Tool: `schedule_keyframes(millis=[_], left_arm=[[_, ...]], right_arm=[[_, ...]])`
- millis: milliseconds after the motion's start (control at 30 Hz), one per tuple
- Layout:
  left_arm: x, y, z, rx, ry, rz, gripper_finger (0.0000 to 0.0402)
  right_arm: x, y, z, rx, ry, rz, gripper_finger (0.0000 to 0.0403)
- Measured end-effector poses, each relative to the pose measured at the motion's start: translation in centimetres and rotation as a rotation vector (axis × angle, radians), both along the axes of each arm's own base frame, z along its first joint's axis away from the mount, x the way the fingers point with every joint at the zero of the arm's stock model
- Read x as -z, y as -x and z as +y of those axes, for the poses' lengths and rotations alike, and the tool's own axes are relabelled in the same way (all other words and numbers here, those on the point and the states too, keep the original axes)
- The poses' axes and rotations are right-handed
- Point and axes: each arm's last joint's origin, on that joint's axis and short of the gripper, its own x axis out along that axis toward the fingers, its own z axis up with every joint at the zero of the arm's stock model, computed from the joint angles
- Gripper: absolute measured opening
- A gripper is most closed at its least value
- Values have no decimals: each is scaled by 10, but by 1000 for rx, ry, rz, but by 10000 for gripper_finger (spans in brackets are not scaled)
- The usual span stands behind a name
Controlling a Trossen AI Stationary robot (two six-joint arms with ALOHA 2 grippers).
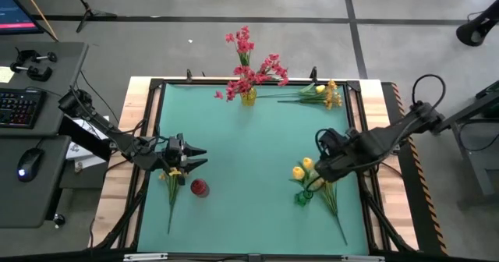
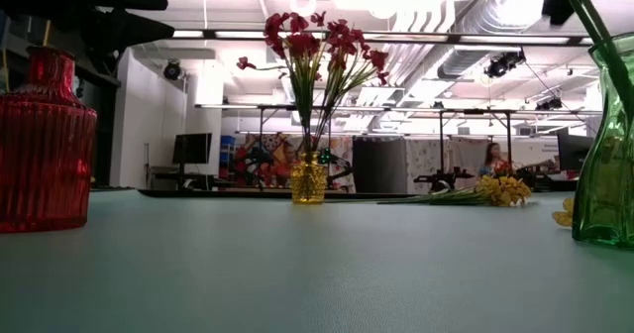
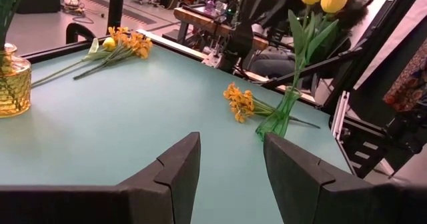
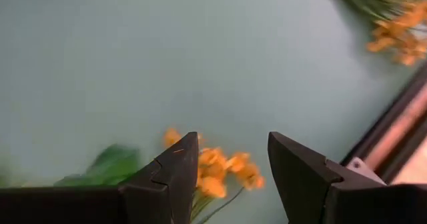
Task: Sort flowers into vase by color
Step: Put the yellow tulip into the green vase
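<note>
Four views of one green-topped table

High view looks straight down on the whole table (image 1: 257, 153). Low view sits at tabletop level, facing twelve o'clock toward the yellow vase (image 2: 308, 179), which the high view shares. Left wrist view looks across at the green vase (image 3: 279, 117); right wrist view hangs close above orange blossoms (image 4: 223, 171).

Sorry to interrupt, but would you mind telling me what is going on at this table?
The robot is sorting artificial flowers into vases. Red-pink blossoms stand in the yellow vase; yellow tulips in the green vase. The red vase is empty. The right gripper hovers open over an orange spray; the left gripper waits open.
</note>
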Motion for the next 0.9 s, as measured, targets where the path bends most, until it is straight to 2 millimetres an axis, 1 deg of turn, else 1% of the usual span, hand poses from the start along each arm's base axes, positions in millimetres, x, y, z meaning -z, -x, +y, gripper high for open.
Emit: schedule_keyframes(millis=[67,133,300,400,467,567,667,800,900], left_arm=[[0,0,0,0,0,0,152],[0,0,0,0,0,0,152],[0,0,0,0,1,-2,152],[-1,0,0,0,4,-6,152],[-1,0,0,0,4,-6,152],[-1,0,0,-1,4,-6,152],[-1,0,0,-3,3,-6,152],[-1,0,0,-1,-14,-3,152],[-1,0,0,0,-21,-2,152]], right_arm=[[-15,3,2,-45,-26,-47,170],[-32,5,2,-67,-3,-125,170],[-70,8,-10,-4,222,-385,170],[-87,8,-23,37,367,-468,169],[-95,7,-35,98,460,-497,169],[-103,4,-58,235,590,-512,169],[-107,2,-89,406,668,-484,169],[-102,0,-139,642,672,-405,169],[-92,-6,-181,743,615,-372,169]])
